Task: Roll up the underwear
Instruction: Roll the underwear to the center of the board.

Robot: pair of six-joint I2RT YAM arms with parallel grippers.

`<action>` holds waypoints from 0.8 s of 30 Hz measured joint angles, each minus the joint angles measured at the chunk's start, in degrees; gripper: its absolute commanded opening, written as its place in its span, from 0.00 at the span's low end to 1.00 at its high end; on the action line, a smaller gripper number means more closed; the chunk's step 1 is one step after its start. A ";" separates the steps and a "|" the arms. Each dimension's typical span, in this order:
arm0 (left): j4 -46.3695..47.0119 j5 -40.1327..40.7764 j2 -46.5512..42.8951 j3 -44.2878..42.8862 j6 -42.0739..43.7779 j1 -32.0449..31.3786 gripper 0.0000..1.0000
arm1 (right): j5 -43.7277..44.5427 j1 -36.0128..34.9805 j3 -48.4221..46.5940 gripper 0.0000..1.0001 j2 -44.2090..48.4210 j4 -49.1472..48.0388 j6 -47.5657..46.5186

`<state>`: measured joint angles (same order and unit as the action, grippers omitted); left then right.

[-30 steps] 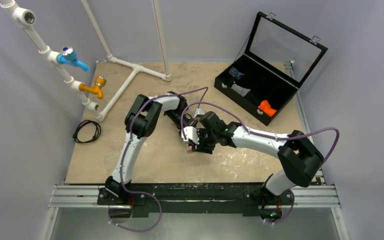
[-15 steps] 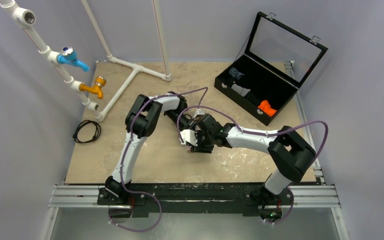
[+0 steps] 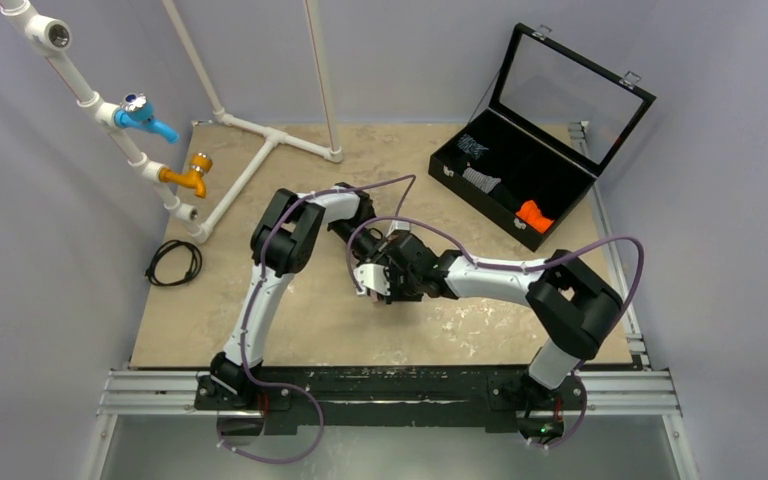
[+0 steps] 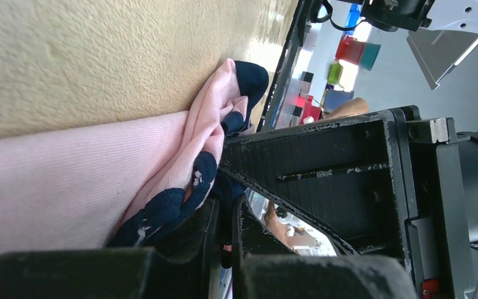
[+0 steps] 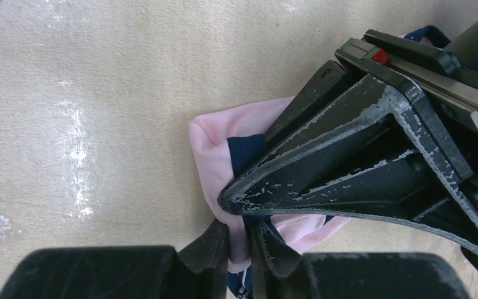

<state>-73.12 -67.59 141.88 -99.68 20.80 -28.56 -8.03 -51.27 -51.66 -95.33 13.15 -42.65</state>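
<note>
- My right gripper is nearly closed, with a fold of the underwear pinched between its fingers. Pink cloth and navy trim run down into the narrow gap.
- My left gripper is closed to a slit too. The navy trim at the underwear's edge is caught between its fingertips.
- The two grippers meet tip to tip, low over the middle of the bench. In the right wrist view the left gripper's black fingers reach in from the right and lie over the bundle.
- The underwear is bunched between the two grippers and rests on the bench. Its pink body spreads away from my left gripper, and a navy-edged fold stands up at its far end. From above it is almost wholly hidden under my wrists.
- Both arms bend inward from their bases at the near edge.
- At the far right corner a black case sits open, its lid tilted back. It holds an orange roll and a striped roll.
- White pipes run along the far left, carrying a blue tap and an orange tap.
- A coiled black cable lies at the bench's left edge.
</note>
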 measured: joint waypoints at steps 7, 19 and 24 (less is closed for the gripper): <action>-0.13 0.81 -0.28 0.35 -0.07 0.04 0.35 | 0.79 -0.92 -2.91 0.00 -1.66 3.74 0.11; -0.81 10.69 -11.10 1.92 -1.31 2.58 0.54 | -5.86 -1.64 -8.17 0.00 -3.74 14.16 5.35; -0.61 15.63 -15.85 3.30 -1.86 4.68 0.54 | -9.66 -1.73 -10.10 0.00 -4.90 18.40 8.28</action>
<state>-73.73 -51.96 126.04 -96.38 18.94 -23.88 -17.69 -52.99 -61.76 -100.22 31.55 -34.37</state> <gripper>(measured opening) 0.537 0.109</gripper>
